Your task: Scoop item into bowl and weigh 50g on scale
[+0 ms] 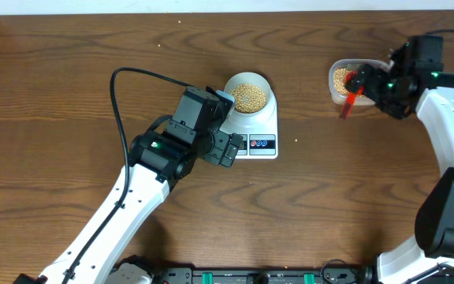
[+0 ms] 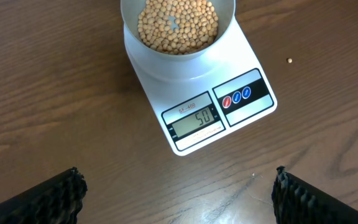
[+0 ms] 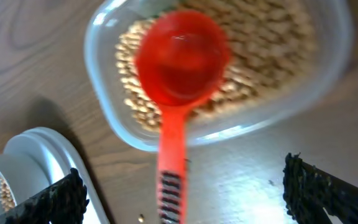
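**Weighing looks done**

My left end effector [image 2: 179, 202] hangs open before the scale [image 2: 157, 84], reading 50 under the bowl [image 2: 229, 15] of beans [image 2: 178, 25]. My right end effector [image 3: 191, 196] gapes; the red scoop [image 3: 180, 59] lies ungripped over the container [image 3: 104, 81].

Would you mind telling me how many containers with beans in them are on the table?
2: the white bowl sitting on the scale near the middle, and the clear tub at the right side. None appears hidden.
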You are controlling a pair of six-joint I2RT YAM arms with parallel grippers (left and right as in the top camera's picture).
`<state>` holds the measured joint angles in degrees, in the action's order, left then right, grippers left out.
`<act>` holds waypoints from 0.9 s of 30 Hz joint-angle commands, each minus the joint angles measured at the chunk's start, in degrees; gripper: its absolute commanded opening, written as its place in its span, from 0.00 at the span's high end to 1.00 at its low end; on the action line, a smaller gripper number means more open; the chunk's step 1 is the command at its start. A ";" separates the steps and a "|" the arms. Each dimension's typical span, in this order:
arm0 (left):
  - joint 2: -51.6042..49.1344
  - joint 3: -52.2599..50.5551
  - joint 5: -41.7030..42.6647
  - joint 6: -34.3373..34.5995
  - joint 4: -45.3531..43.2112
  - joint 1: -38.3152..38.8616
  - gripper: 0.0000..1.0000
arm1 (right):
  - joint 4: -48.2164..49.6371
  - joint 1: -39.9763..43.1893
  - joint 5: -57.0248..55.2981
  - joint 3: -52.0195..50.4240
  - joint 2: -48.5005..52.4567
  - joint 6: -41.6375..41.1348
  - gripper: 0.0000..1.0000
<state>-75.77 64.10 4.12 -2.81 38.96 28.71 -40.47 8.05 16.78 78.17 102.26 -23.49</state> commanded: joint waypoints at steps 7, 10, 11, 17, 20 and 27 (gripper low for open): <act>-0.44 -0.02 -0.72 0.11 0.07 -0.20 0.02 | -6.99 3.48 10.14 -0.22 -13.25 13.09 0.01; -0.44 -0.02 -0.72 0.11 0.07 -0.20 0.02 | -12.24 3.02 10.82 -0.22 -19.82 19.19 0.01; -0.44 -0.02 -0.72 0.11 0.07 -0.20 0.02 | -14.19 2.82 10.82 -0.22 -21.90 20.55 0.01; -0.44 -0.02 -0.72 0.09 0.07 -0.20 0.02 | -29.35 2.23 10.62 -0.22 -35.52 22.88 0.01; -0.44 -0.02 -0.72 0.11 0.07 -0.20 0.02 | -35.41 2.23 10.54 -0.24 -41.75 22.93 0.01; -0.44 -0.02 -0.72 0.09 0.07 -0.20 0.02 | -42.16 2.23 6.64 -0.24 -52.15 22.95 0.01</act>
<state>-75.77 64.10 4.12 -2.81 38.98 28.71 -81.41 10.57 25.41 77.80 53.28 -1.76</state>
